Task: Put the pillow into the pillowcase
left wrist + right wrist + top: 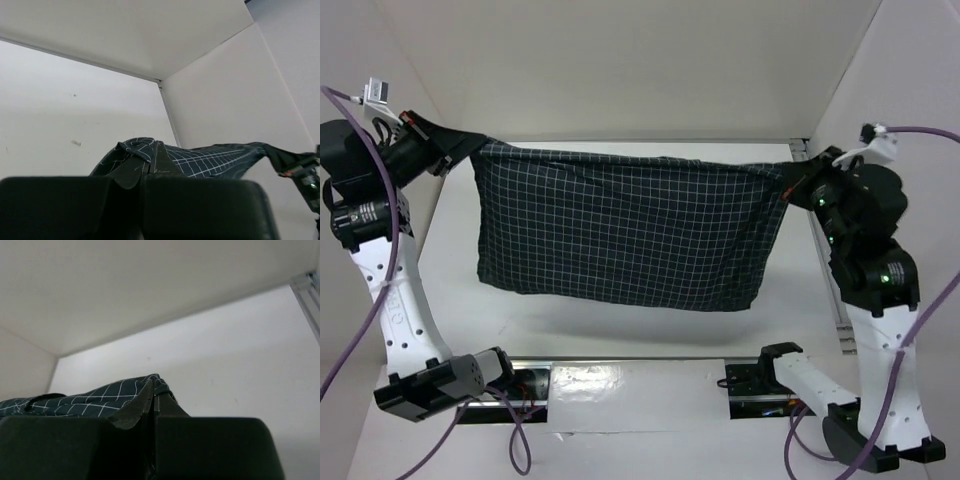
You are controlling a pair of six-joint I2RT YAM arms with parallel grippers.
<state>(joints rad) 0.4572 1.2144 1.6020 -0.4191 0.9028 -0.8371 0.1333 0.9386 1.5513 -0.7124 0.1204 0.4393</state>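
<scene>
The dark navy pillowcase (pixel 620 225) with its white grid hangs stretched between my two grippers above the white table. My left gripper (pixel 470 143) is shut on its upper left corner and my right gripper (pixel 790 185) is shut on its upper right corner. In the left wrist view the left gripper (pixel 150 155) pinches bunched checked cloth (pixel 215 157). In the right wrist view the right gripper (pixel 154 390) pinches the other corner of the cloth (pixel 90 400). The cream-white pillow does not show in any view.
White walls close in the back and both sides. A metal rail (pixel 825 270) runs along the right side of the table. A shiny mounting plate (pixel 640 385) lies between the arm bases at the near edge. The right arm (pixel 305 175) shows in the left wrist view.
</scene>
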